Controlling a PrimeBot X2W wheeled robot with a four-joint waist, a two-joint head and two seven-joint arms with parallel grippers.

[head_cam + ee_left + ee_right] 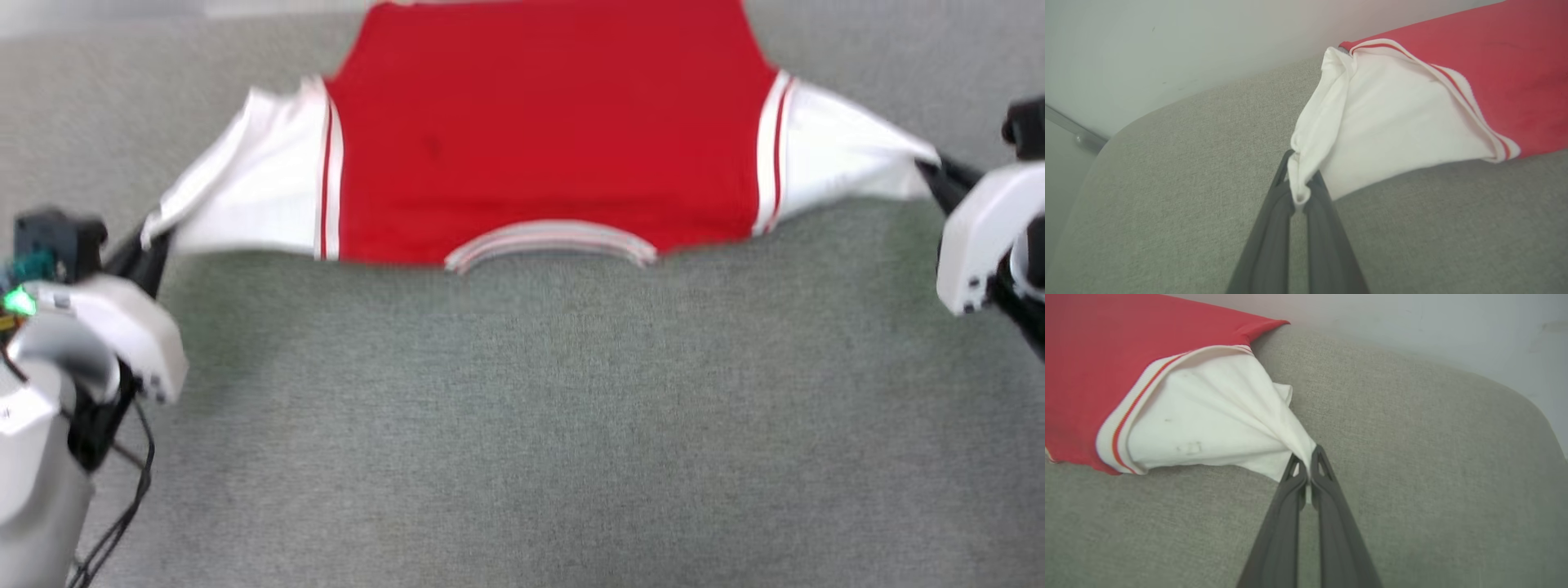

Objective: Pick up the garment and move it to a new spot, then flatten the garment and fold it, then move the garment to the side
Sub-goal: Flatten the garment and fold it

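The garment (547, 139) is a red shirt with white sleeves and red-white striped trim, spread across the far half of the grey surface, collar toward me, plain red side up. My left gripper (151, 237) is shut on the tip of the left white sleeve (1372, 134), pulled taut; its fingertips (1298, 185) pinch a bunched fold. At the right edge of the head view my right gripper (931, 171) is shut on the right sleeve (1208, 424), cloth drawn to a point between its fingertips (1308, 461). The shirt's lower hem runs past the top of the head view.
A grey fabric-covered table (522, 425) extends toward me in front of the shirt. A pale wall (1167, 49) stands behind its far rounded edge. Cables (122, 490) hang beside my left forearm.
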